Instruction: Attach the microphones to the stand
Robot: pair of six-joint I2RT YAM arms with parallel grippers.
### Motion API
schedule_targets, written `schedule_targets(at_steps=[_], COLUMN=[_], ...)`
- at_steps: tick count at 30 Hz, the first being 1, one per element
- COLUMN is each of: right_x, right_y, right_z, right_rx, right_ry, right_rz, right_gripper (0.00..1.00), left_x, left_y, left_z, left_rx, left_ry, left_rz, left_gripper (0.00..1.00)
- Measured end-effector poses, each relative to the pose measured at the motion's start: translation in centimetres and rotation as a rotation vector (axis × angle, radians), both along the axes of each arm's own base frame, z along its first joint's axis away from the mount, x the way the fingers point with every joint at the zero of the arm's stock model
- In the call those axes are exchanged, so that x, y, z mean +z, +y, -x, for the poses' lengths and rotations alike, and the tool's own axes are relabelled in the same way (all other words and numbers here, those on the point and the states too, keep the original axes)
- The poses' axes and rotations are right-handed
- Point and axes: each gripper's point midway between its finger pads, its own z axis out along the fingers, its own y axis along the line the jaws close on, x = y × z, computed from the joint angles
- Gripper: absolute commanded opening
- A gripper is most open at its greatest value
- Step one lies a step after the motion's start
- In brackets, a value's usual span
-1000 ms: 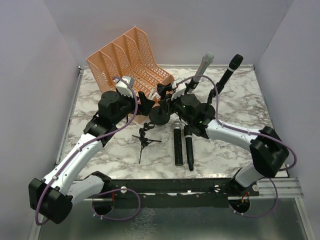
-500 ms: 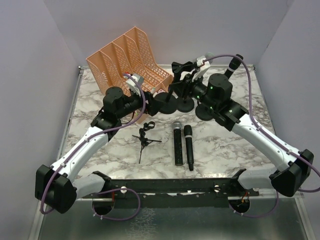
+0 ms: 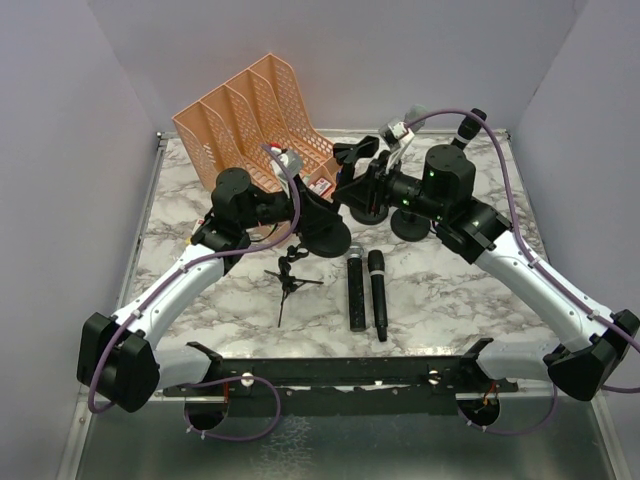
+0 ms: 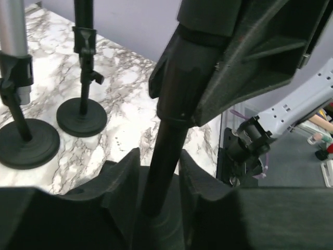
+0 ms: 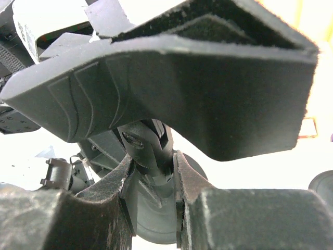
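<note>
Two microphones (image 3: 356, 295) lie together on the marbled tabletop (image 3: 450, 300) (plain lilac walls (image 3: 60, 150)).

Two microphones lie flat, side by side mid-table, heads toward the rear: silver-grille mic (image 3: 356, 290) on the left, all-black mic (image 3: 377, 292) on the right; silver-grey mic (image 4: 13, 31) and black mic (image 4: 83, 13) are upright, clipped in round-base stands (image 4: 23, 143) at the rear; third stand (image 3: 325, 238) is held up off the table by the grippers.

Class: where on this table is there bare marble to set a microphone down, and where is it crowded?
Bare marble lies right of the two lying microphones, up to the right arm, and left of the small tripod toward the left arm. The back middle is crowded: stands, orange rack and both arms meet there.
</note>
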Motion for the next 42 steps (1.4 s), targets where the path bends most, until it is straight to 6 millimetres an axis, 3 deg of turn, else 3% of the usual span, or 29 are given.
schedule_targets(at_steps=[3,5,6,10,13,17,26,32,35,40,42], right_x=[0.1,0.1,0.2,0.8,1.3,0.9,-1.9,-1.4,-1.0,-0.2,-0.1], right_y=[0.2,0.3,0.3,0.2,-0.2,-0.9,0.4,0.4,0.2,0.2,0.1], right_z=[0.4,0.5,0.5,0.2,-1.1,-2.9,-5.6,-5.6,-5.6,-5.6,-5.6], right_rx=[0.021,0.028,0.027,0.003,-0.084,-0.21,-0.286,-0.287,-0.287,-0.286,-0.286], right_ry=[0.009,0.017,0.02,0.022,0.038,0.094,0.214,0.207,0.197,0.183,0.182], right_rz=[-0.008,-0.015,-0.021,-0.047,-0.09,-0.13,-0.135,-0.14,-0.142,-0.155,-0.156], right_gripper=[0.03,0.04,0.08,0.49,0.59,0.59,0.34,0.57,0.58,0.48,0.36], left_x=[0.1,0.2,0.4,1.0,1.1,0.6,0.4,0.6,0.7,0.9,1.1], left_y=[-0.3,-0.5,-0.7,-1.0,-1.1,-1.4,-1.4,-1.5,-1.5,-1.5,-1.5], left_z=[0.9,1.4,1.7,1.9,1.2,-0.5,-3.5,-3.7,-3.6,-3.6,-3.7], left_rx=[-0.048,-0.072,-0.088,-0.1,-0.06,0.039,0.18,0.179,0.177,0.171,0.169], left_ry=[-0.007,-0.016,-0.025,-0.044,-0.03,0.03,0.1,0.104,0.103,0.094,0.084], left_rz=[0.002,0.003,0.004,0.008,0.01,0.015,0.026,0.019,0.015,0.011,0.01], left_gripper=[0.2,0.03,0.0,0.0,0.0,0.0,0.0,0.0,0.0,0.0,0.0])
